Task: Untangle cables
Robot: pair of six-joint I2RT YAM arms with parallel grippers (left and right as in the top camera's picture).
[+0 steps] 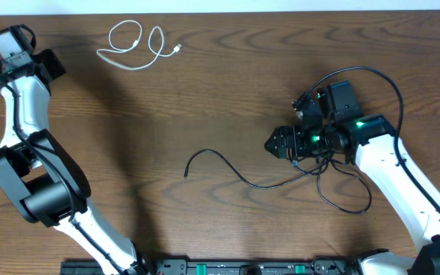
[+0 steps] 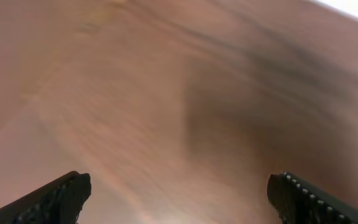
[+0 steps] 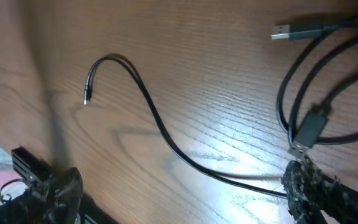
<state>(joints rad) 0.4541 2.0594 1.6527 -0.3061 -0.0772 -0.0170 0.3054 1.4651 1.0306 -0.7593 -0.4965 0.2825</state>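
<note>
1. The left gripper (image 2: pixel 179 184) sits at the far-left rear corner of the table (image 1: pixel 205 99), well away from every cable. In its wrist view the two fingertips stand wide apart at the bottom corners, with only blurred wood between them. It has hold of nothing.
2. The white cable (image 1: pixel 134 47) lies by itself near the rear edge, to the right of the left arm. It is curled into two loose loops, with its small plug pointing right. It is well apart from both black cables.
3. The stretched black cable (image 3: pixel 165 138) lies near the middle of the table. Its thin free end hooks over at the left, and the cord then runs right in a shallow curve toward the right gripper.
4. The right gripper (image 3: pixel 180 190) hangs low over the table and points left. Its fingers are spread wide. The stretched black cable runs up to the right finger (image 3: pixel 316 196), but I cannot tell whether it touches the finger. Nothing is clamped.
5. The looped black cable (image 3: pixel 281 102) lies in overlapping loops on the right, beneath the right arm. One flat plug (image 3: pixel 308 127) lies just beside the right finger. A second USB plug (image 3: pixel 286 30) lies farther back.
</note>
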